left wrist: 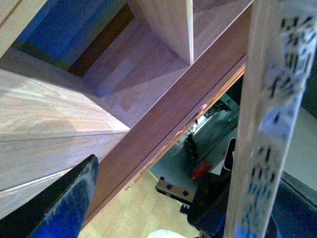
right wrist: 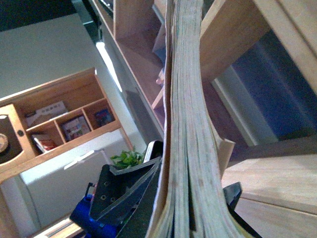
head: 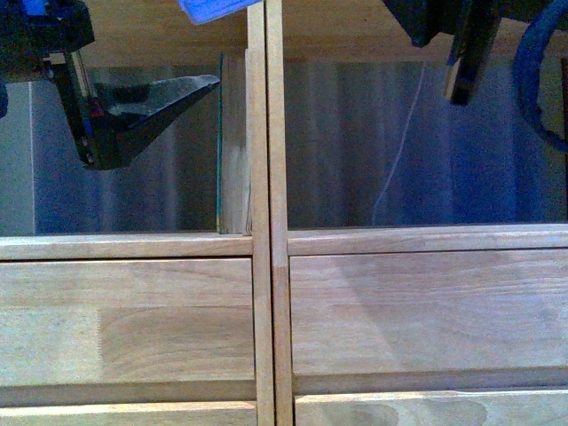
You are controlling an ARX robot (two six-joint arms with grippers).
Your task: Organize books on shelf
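Progress looks partial. One green-edged book [head: 219, 151] stands upright in the left compartment [head: 124, 244] of the shelf [head: 275, 293], pressed against the middle divider, so that one seems placed. A second book [right wrist: 185, 124] is not yet shelved. The right fingers [right wrist: 126, 193] are clamped on it, one on each side, with its page edges facing the wrist camera. In the front view that arm hangs high in front of the right compartment [head: 426, 238]. My guess is that this book goes in next, beside the first or into the right side.

The left fingers [left wrist: 59, 203] are spread wide, with floor showing between them, and they grip nothing. A pale cover [left wrist: 282, 99] with black characters runs close past the far finger in the left wrist view. I cannot tell whether it belongs to the standing book or to a separate one.

From the front, the left compartment shows only that single book. The right compartment shows no book, only a thin pale cord [head: 399, 151] hanging at its back. The drawer fronts [head: 124, 319] below are shut, so whatever is inside is hidden.
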